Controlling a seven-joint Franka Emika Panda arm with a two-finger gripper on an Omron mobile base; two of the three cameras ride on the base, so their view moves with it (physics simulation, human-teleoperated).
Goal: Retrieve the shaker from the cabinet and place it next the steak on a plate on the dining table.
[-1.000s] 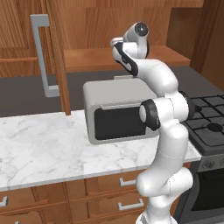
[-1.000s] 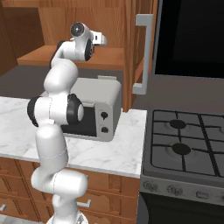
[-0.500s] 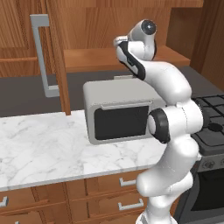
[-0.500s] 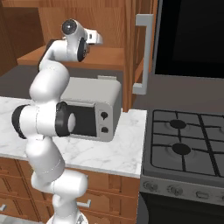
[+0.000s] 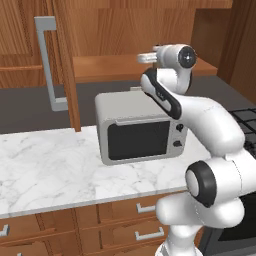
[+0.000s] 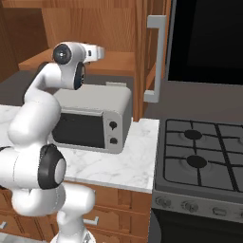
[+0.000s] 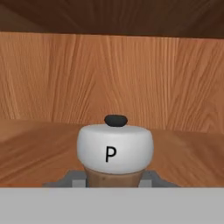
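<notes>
In the hand view the shaker (image 7: 114, 151) stands upright right in front of the camera: a brown wooden body under a pale rounded top marked "P" with a small dark knob. My gripper (image 7: 113, 180) is shut on its body, with grey fingers (image 7: 72, 179) showing on either side. Behind it are the back wall and wooden shelf of the cabinet (image 7: 109, 74). In the base views the gripper (image 5: 144, 58) (image 6: 99, 51) is level with the open cabinet shelf (image 5: 110, 67), above the microwave. The steak, the plate and the dining table are out of view.
A grey microwave (image 5: 140, 131) (image 6: 92, 118) sits on the marble counter (image 5: 50, 170) right under the hand. The open cabinet door with its grey bar handle (image 5: 50, 65) (image 6: 156, 57) stands beside it. A gas stove (image 6: 204, 156) is to the right, drawers (image 5: 135, 210) below.
The arm has folded, its elbow swinging down and toward the base. The hand has come slightly lower and back from the shelf. The gripper stays shut on the shaker.
</notes>
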